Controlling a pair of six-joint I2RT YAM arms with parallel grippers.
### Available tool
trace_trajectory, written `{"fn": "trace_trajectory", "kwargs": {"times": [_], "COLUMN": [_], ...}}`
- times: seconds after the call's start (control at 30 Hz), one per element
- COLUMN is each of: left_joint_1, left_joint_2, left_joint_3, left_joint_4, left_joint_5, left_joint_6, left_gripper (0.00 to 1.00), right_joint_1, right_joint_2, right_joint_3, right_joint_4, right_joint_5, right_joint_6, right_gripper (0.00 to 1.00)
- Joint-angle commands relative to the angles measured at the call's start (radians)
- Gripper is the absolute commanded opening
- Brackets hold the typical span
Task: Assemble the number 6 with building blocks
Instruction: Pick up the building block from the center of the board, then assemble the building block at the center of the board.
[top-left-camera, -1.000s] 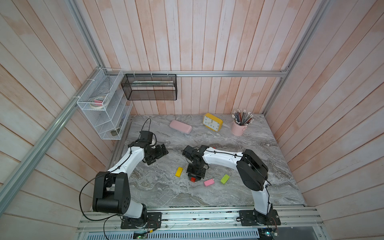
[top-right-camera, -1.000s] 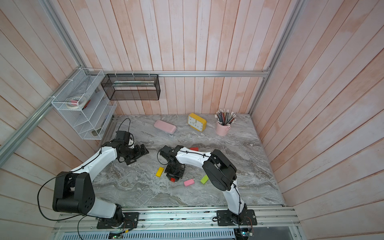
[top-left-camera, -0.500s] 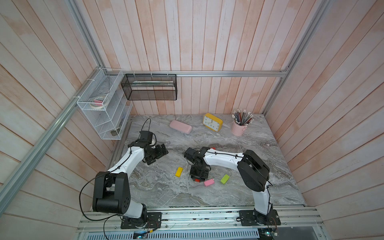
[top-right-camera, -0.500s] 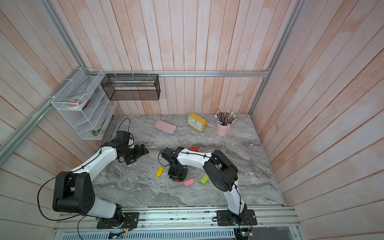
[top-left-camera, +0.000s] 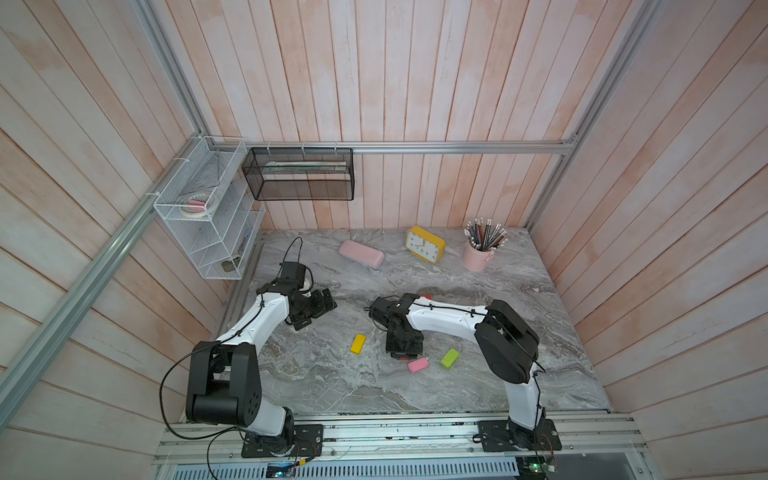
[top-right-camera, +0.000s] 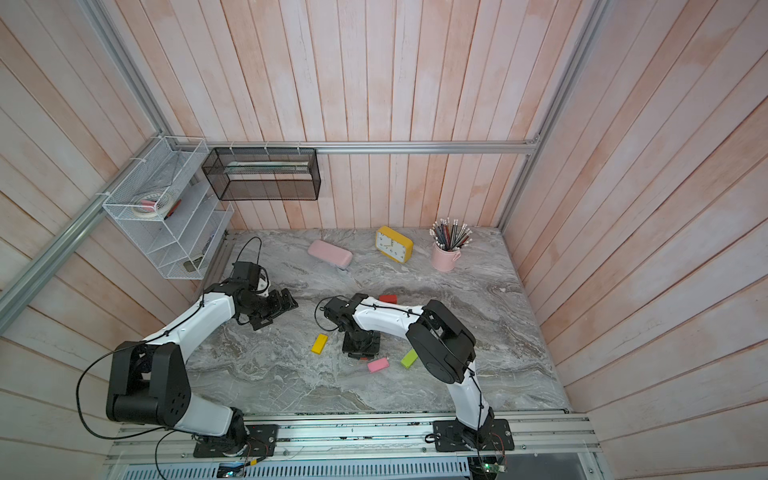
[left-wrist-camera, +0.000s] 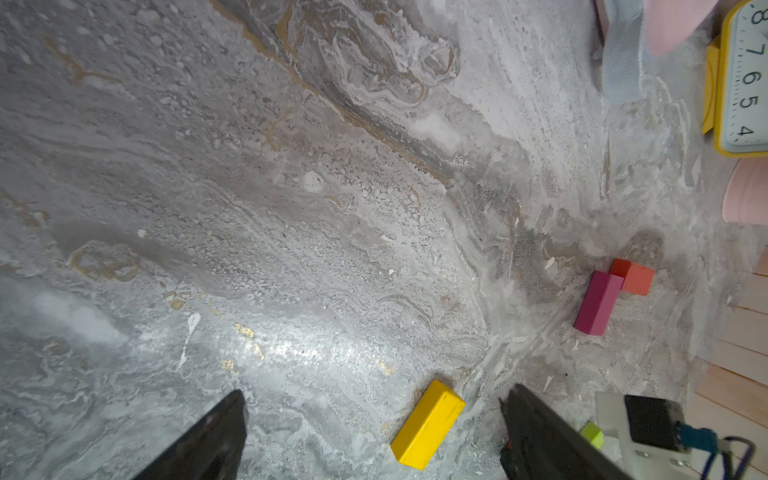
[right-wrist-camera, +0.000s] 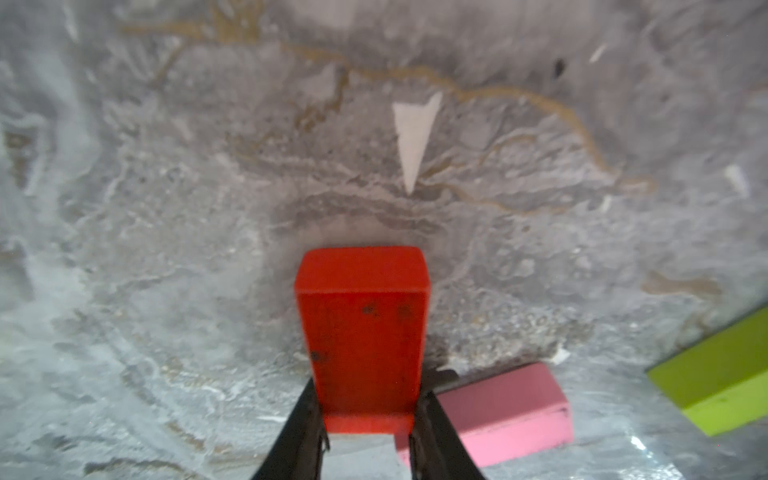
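Building blocks lie scattered over the middle and front of the marble worktop (top-left-camera: 498, 386). One of them, a red block (right-wrist-camera: 361, 332), is clamped in the right claw (right-wrist-camera: 368, 415). The jaws are pinched nearly together on its long sides close to one end, so most of the brick juts out ahead of the fingers. That grip probably leaves the far end free to be butted against another piece. Whether the brick rests on the stone or hangs just clear of it cannot be told.

The light pink block (right-wrist-camera: 498, 411) lies just beside the claw, one corner close to a finger, with the lime green block (right-wrist-camera: 715, 382) a little beyond it. The yellow block (left-wrist-camera: 428, 424) lies on the claw's other side. Farther back a magenta block (left-wrist-camera: 598, 307) and a second red block (left-wrist-camera: 633, 276) meet at a corner, likely the start of the figure.

The left claw (left-wrist-camera: 374, 399) hangs wide open and empty off to the side, seemingly parked out of the way.

Between the two arms the worktop is bare except for the yellow block, giving open room to carry the brick back toward the joined pair. A pink case (top-left-camera: 360, 254), a yellow clock (top-left-camera: 426, 244) and a pencil cup (top-left-camera: 478, 255) stand along the back wall, well apart from the blocks. The tight spot is the pink brick by the claw, which a sideways swing could knock, so lifting first looks safer.
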Motion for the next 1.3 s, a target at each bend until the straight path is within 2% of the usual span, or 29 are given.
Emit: {"fn": "trace_trajectory", "kwargs": {"times": [0.0,0.37,0.67,0.97,1.27], "left_joint_1": [0.004,0.004,0.004,0.004,0.004], "left_joint_2": [0.0,-0.017,-0.022,-0.019,-0.027], "left_joint_3": [0.012,0.01,0.015,0.021,0.01], "left_joint_4": [-0.003,-0.003,-0.009,-0.005,0.007], "left_joint_5": [-0.002,0.0,-0.005,0.0,0.004], "left_joint_6": [0.019,0.006,0.0,-0.016,-0.029], "left_gripper": [0.98,0.98,0.98,0.98,0.98], "right_joint_1": [-0.006,-0.063,-0.126,-0.162,-0.165], "right_joint_2": [-0.038,-0.119,-0.107,-0.062,-0.047], "right_joint_3": [-0.029,-0.019,0.033,0.098,0.036], "right_joint_4": [-0.031,-0.017,-0.042,-0.14,-0.122], "right_joint_5": [0.112,0.082,-0.03,-0.08,-0.09], "right_joint_6": [-0.072,-0.167,-0.231,-0.261,-0.266], "right_gripper": [0.19,0.2,0.21,0.21,0.21]}}
